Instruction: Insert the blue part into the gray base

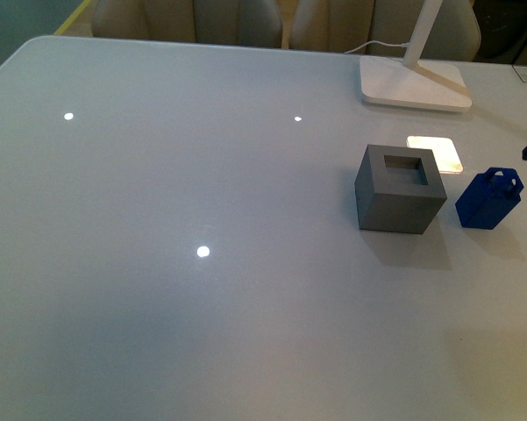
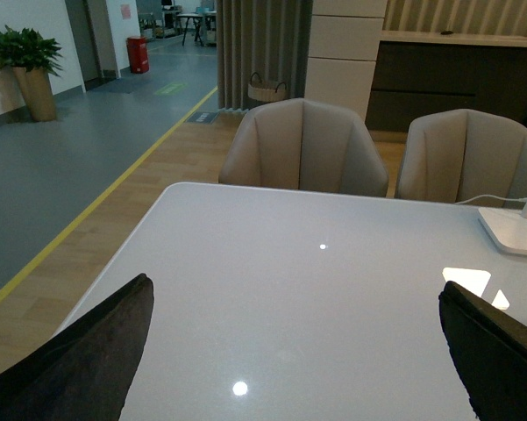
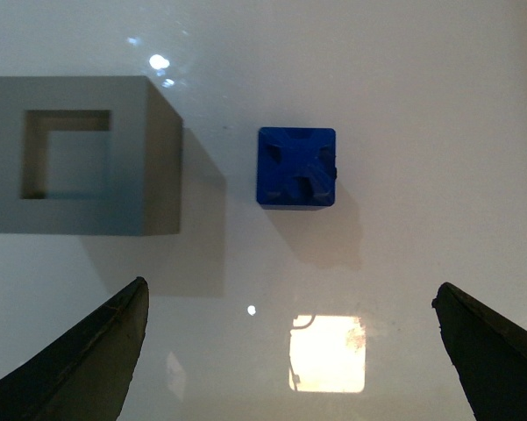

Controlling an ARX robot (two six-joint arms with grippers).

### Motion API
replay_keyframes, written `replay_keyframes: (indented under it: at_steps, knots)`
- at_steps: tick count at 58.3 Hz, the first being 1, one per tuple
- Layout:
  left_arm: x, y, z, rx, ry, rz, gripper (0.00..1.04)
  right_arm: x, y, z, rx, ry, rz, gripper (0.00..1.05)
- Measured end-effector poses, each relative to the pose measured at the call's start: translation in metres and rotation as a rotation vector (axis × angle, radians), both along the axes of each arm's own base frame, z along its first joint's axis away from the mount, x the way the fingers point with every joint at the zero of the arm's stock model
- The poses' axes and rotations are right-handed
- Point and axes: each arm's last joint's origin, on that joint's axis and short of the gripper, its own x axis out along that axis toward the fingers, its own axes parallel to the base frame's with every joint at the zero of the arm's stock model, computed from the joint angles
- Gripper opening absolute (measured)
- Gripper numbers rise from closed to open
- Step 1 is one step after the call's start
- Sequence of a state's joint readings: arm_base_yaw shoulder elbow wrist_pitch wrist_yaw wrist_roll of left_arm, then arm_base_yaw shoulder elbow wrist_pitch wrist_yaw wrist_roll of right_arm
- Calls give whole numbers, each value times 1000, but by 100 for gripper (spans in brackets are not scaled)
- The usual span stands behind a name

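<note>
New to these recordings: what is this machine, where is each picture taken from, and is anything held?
This is a two-armed robot at a table. The front view looks out from its body; the other two come from wrist cameras, and the dark wedges are gripper fingers. The left gripper is open above the table, facing chairs. The right gripper is open, looking down on a gray cube with a square hole and a blue block beside it, apart. A lamp foot stands behind. Nothing is held.

Blue part (image 1: 489,200) just right of gray base (image 1: 400,189)
</note>
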State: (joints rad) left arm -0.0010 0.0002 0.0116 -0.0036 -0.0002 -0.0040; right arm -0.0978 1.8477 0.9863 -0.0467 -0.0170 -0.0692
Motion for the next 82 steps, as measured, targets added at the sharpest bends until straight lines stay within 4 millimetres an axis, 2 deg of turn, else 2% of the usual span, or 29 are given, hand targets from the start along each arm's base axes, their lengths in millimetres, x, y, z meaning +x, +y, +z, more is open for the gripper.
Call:
replay_keyframes:
  at_steps: [8, 18, 43, 69, 77, 82]
  knots:
    - [0, 0, 0, 0, 0, 0, 97, 17, -3, -23, -11, 60, -16, 96]
    - [0, 0, 0, 0, 0, 0, 97, 38, -3, -43, -3, 98, -36, 96]
    - [0, 0, 0, 0, 0, 0, 97, 76, 0, -67, 11, 127, -75, 96]
    - [0, 0, 0, 0, 0, 0, 97, 90, 4, -79, 20, 140, -86, 96]
    - [0, 0, 0, 0, 0, 0, 97, 89, 4, -79, 13, 147, -94, 77]
    - [0, 0, 0, 0, 0, 0, 97, 89, 4, -80, 17, 148, -94, 57]
